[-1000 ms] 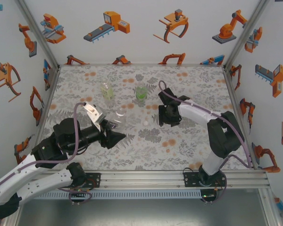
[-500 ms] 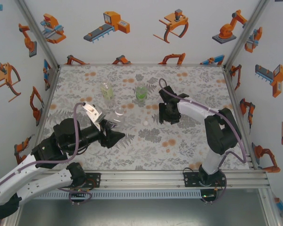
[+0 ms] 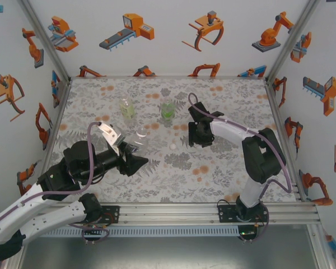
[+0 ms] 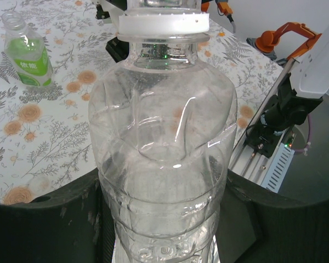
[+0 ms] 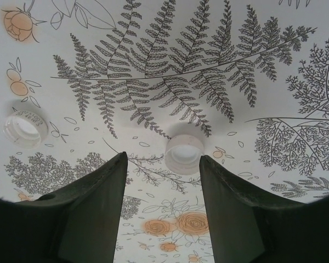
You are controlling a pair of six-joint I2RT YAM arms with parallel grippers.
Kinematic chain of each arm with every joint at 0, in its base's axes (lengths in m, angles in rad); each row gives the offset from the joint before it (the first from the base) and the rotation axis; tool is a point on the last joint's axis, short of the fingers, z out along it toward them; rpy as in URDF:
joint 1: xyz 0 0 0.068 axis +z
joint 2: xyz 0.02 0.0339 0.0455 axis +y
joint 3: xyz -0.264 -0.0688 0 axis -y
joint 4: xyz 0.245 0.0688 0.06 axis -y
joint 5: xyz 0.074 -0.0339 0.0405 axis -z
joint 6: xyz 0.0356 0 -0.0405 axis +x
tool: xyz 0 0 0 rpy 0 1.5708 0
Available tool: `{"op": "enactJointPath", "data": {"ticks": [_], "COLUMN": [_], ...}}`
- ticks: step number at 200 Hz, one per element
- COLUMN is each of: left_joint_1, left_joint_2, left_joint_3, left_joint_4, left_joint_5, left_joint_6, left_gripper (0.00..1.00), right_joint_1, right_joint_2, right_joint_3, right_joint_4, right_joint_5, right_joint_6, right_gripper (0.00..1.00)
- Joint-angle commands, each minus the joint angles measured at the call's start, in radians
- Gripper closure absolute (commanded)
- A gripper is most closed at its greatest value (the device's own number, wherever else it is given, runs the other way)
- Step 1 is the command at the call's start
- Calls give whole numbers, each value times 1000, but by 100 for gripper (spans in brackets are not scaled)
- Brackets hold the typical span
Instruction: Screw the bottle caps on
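My left gripper (image 3: 135,149) (image 4: 163,230) is shut on the colourless bottle (image 3: 140,137) (image 4: 163,137), gripping its lower body; a white collar ring (image 4: 163,23) circles its neck. The green-liquid bottle (image 3: 167,110) (image 4: 27,57) stands open-mouthed at the back, with the yellowish bottle (image 3: 127,107) to its left. My right gripper (image 3: 197,135) (image 5: 163,159) hangs open just above the table. A pale cap (image 5: 184,152) lies open side up just beyond its fingertips, nearer the right finger. A white cap (image 5: 26,128) (image 3: 172,145) lies further left, also open side up.
The floral tablecloth (image 3: 224,168) covers the table inside white walls with orange robot pictures. An aluminium rail (image 3: 173,212) runs along the near edge, and metal frame posts (image 3: 47,39) stand at the corners.
My right gripper has shifted slightly to the left and toward the back over the table. The left arm and its bottle have stayed put.
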Motion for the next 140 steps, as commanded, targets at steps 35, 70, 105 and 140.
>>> {"op": "enactJointPath", "data": {"ticks": [35, 70, 105, 140], "left_joint_1": [4, 4, 4, 4], "left_joint_2": [-9, -7, 1, 2], "left_joint_3": [-21, -25, -28, -31], "left_joint_4": [31, 37, 43, 44], "left_joint_5": [-10, -11, -12, -8], "left_joint_6": [-16, -18, -17, -22], "left_gripper": [100, 100, 100, 100], "right_joint_1": [-5, -5, -5, -5], "right_joint_2": [14, 14, 26, 39], "right_joint_3": [-12, -16, -21, -30], "right_joint_4": [-13, -13, -9, 1], "right_joint_5": [33, 33, 30, 25], "right_joint_6": [-9, -12, -10, -9], "right_gripper": [49, 49, 49, 49]}}
